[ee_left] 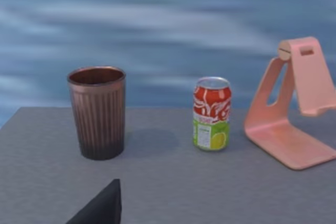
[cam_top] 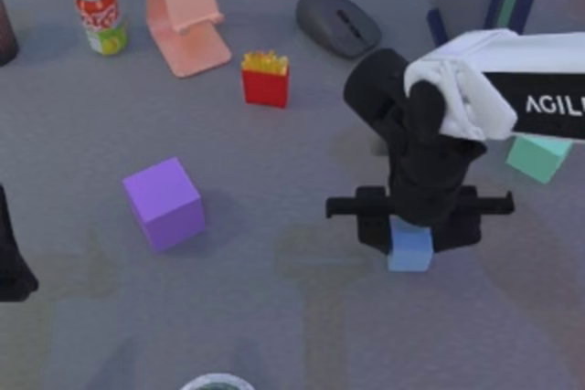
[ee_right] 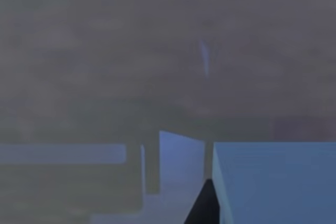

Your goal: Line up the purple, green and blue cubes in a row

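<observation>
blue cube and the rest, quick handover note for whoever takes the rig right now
Right gripper: down over the blue cube, right of table centre; grip not visible.
Left arm: parked at the left edge, gripper partly seen.
Purple cube: left of centre, untouched.
Green cube: far right, partly under the right arm.
Done: no row yet; the cubes lie apart.
Left: probably bring blue and green into line with purple.

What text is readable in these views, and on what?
"AGIL", cut off by the frame edge, on the right arm, which is over the blue cube.
The can has white script on red and small print on its green label, too blurred to read.
Nothing else carries text.
</observation>
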You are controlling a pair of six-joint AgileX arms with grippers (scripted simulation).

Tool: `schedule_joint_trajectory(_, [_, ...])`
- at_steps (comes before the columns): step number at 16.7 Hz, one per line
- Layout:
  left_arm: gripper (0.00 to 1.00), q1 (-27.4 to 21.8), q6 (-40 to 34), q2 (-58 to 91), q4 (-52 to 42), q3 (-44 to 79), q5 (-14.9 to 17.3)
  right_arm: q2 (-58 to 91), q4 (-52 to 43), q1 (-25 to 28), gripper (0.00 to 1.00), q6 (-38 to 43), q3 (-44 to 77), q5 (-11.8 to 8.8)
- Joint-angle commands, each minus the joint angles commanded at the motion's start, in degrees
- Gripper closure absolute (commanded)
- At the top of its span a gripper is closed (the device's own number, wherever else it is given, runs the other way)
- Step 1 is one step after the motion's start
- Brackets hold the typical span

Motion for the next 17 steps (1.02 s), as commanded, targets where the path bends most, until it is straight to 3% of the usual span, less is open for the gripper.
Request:
schedule_joint_trajectory(7, [0.00,0.0,0.0,0.0,0.0,0.0,0.0,0.0,0.0,0.0,0.02,0.0,0.0,0.0])
schedule_joint_trajectory(17, [0.00,0.0,0.0,0.0,0.0,0.0,0.0,-0.1,-0.2,-0.1,0.00,0.0,0.2,0.0])
